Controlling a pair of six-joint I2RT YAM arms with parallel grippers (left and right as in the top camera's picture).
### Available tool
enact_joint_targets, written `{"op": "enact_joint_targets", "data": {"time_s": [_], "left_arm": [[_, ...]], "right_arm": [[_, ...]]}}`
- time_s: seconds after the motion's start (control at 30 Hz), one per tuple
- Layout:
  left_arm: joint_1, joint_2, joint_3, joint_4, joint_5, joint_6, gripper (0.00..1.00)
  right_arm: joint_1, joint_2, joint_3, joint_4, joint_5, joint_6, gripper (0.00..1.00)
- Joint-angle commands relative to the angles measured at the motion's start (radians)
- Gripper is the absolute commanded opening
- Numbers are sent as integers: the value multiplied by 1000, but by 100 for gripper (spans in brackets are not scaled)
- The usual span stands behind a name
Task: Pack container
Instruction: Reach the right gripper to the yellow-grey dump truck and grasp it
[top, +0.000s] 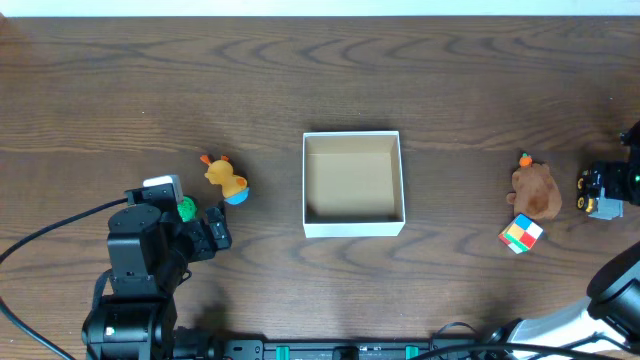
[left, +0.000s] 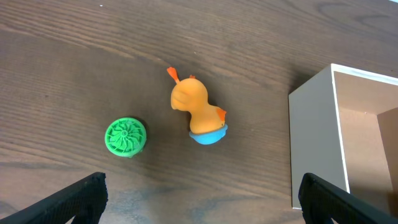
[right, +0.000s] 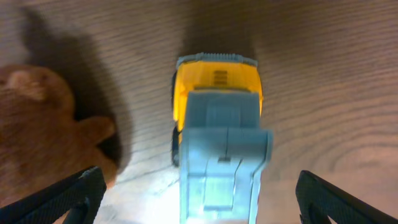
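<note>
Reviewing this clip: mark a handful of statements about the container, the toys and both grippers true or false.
1. The container has nothing in it. True.
2. The green disc lies inside the container. False: it lies on the table, left of the container, near the orange toy.
3. The right gripper has its jaws open on either side of the yellow and grey toy truck. True.
4. The left gripper is shut on the orange toy. False: its jaws are open and the toy lies free on the table.
5. The colourful cube lies beside the brown toy. True.
</note>
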Motion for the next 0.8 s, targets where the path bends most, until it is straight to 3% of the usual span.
{"op": "enact_joint_targets", "data": {"time_s": [0.0, 0.33, 0.77], "left_arm": [[3, 1, 25, -2, 13, -5, 98], [3, 1, 25, -3, 13, -5, 98], [3, 1, 25, -3, 13, -5, 98]], "right_arm": [[4, 29, 15, 9, 9, -34, 97], [3, 77, 15, 32, 22, -39, 90], [2, 77, 15, 55, 22, -39, 60]]}}
